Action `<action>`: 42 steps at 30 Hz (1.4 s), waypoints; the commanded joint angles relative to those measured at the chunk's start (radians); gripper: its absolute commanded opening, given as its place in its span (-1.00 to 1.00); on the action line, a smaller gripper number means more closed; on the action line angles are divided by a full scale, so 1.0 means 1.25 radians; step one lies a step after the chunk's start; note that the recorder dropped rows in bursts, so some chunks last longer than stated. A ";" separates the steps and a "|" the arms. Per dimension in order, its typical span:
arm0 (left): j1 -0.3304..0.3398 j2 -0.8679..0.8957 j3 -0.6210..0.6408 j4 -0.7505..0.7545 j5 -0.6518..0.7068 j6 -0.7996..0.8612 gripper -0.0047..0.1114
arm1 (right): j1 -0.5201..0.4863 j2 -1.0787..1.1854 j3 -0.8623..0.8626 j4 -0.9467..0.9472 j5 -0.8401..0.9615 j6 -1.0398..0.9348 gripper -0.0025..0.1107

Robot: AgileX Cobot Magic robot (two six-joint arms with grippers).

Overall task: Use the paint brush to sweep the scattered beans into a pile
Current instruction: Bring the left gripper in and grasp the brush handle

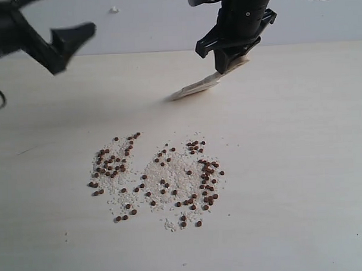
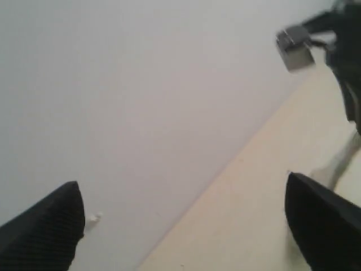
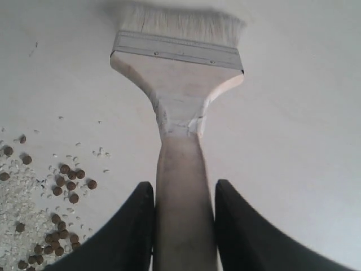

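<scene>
The right gripper [image 1: 229, 59] has its jaws clamped on the handle of the paint brush [image 1: 206, 84]. The brush slants down toward the surface [image 1: 301, 167] on the far side of the beans [image 1: 158, 175], well apart from them, with its bristles at or just above the wood. The beans lie in a loose spread mixed with white grains [image 1: 176, 171], and nothing is gathered yet. The left gripper [image 1: 71, 47] hangs beyond the beans' left side, jaws wide apart and empty.

The risks, as I judge them:
- **Rolling:** the beans are round, so a fast stroke could send them past the brush ends.
- **Stragglers:** the spread looks wider than the bristles, so one pass would likely leave beans at both sides.
- **Pressure:** pressing hard may splay the bristles and let beans slip under.
- **Grip:** the handle could twist between the jaws.
</scene>
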 commanded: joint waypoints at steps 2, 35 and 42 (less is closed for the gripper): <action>-0.139 0.256 -0.123 -0.048 0.021 0.167 0.64 | -0.001 0.004 -0.012 -0.002 -0.015 -0.008 -0.96; -0.298 0.615 -0.511 -0.141 0.191 0.282 0.46 | -0.001 0.004 -0.012 0.033 -0.011 -0.008 -0.96; -0.298 0.621 -0.511 -0.144 0.173 0.283 -0.49 | -0.001 0.004 -0.012 0.033 -0.014 -0.008 -0.96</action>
